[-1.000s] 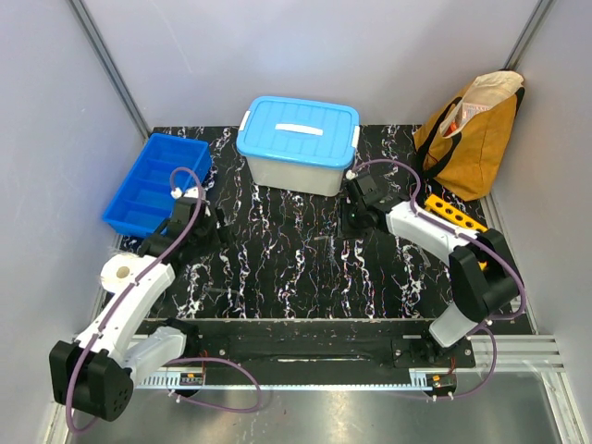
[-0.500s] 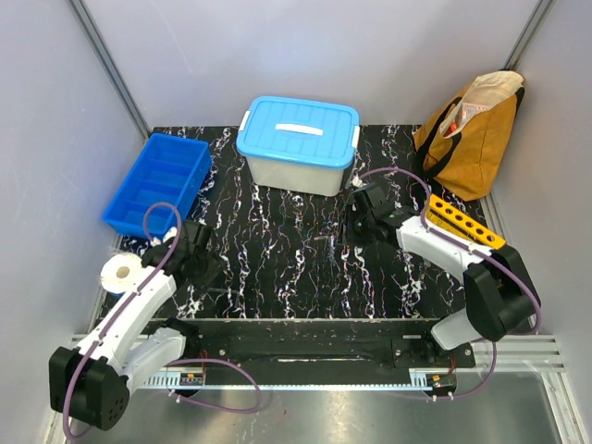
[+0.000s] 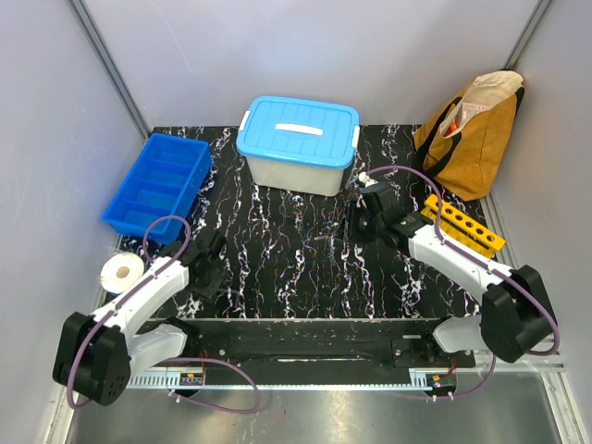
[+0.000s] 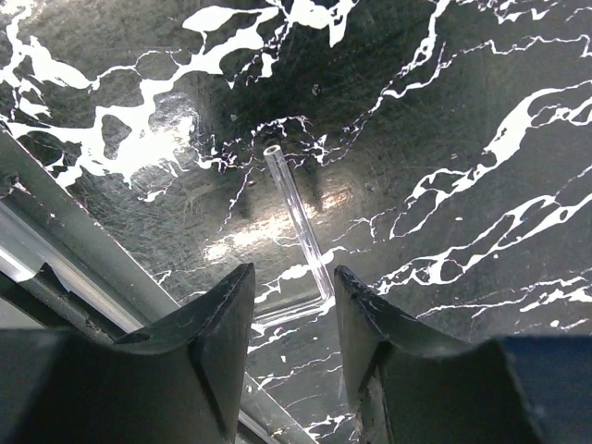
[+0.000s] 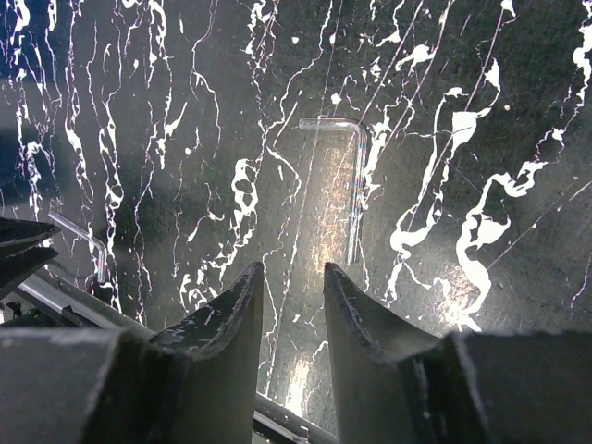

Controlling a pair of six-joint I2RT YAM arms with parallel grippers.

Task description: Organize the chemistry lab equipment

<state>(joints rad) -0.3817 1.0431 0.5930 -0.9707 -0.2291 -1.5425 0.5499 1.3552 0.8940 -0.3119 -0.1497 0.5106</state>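
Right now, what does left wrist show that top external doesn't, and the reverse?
Only left wrist: nothing.
Only top external: the blue-lidded tub, blue tray, tan bag, yellow-orange rack, white roll and the right gripper.
Both: the black marbled table, the left gripper and a thin clear bent tube lying flat on the table, faint in top external, its bend in line with the gap between the left gripper's parted fingers.

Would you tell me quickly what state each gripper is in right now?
Left gripper: open, empty, by a bent clear tube.
Right gripper: open, empty.
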